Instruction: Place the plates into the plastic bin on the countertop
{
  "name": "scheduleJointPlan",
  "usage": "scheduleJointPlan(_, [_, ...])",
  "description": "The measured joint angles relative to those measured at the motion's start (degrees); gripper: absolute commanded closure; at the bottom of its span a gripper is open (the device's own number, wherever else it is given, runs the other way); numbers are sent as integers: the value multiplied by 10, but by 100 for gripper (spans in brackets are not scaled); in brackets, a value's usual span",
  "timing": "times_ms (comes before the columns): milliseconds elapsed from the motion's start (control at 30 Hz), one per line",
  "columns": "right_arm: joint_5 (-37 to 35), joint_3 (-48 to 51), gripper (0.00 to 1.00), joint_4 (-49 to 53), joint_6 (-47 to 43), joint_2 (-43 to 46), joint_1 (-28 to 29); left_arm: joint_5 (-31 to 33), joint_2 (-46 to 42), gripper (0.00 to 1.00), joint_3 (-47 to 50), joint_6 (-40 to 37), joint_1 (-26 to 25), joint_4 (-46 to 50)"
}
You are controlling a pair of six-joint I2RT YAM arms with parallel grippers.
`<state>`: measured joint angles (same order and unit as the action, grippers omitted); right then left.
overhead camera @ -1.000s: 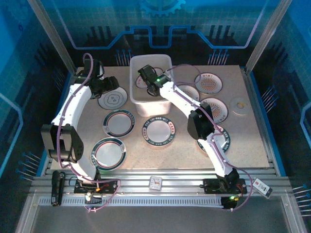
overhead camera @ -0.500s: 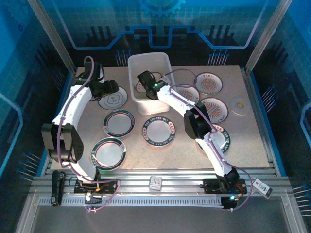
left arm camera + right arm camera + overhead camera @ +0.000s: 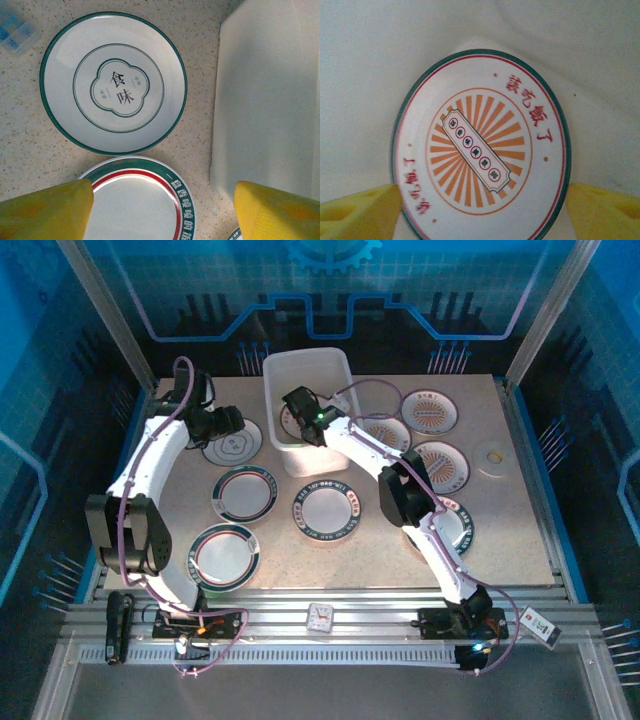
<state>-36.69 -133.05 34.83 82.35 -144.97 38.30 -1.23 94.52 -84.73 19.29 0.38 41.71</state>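
**A:** Where is your right hand at the moment?

**B:** I have it down inside the plastic bin, which stands at the far middle of the desk. On the wrist camera its yellow fingers are spread wide and grip nothing. Beneath them a sunburst plate lies in the bin. It has a green and red rim, red lettering, and orange rays round a slanted label. Its far edge is close to the milky wall. I cannot tell whether it sits quite flat.

**A:** And the left hand?

**B:** That one is open as well and empty. I have it hovering over the desk just left of the bin. Below it I see the white plate, green-rimmed with a clover-shaped motif. Just beside that, nearer to me, is a lettered plate with a red and green band. The bin's side wall is at the right of that view.

**A:** What else is out on the desk?

**B:** From above I see a second lettered plate in front of the bin and a third lettered plate near the left arm's base. Right of the bin lie three orange-rayed plates, the farthest plate well clear of my arm. One more plate is half hidden under that arm. A small pale disc sits near the right edge.
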Motion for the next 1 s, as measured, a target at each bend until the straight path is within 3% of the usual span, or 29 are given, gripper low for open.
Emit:
scheduleJointPlan(200, [0, 26, 0, 2, -59, 35, 0, 0, -3, 24, 2, 0, 7, 0])
scheduleJointPlan(533, [5, 65, 1, -6, -224, 141, 11, -6, -9, 23, 11, 0, 63, 1])
scheduleJointPlan(800, [97, 212, 11, -101, -413, 262, 14, -75, 1, 25, 77, 38, 145, -18])
scheduleJointPlan(1000, [169, 271, 25, -135, -522, 350, 14, -103, 61, 26, 77, 66, 151, -50])
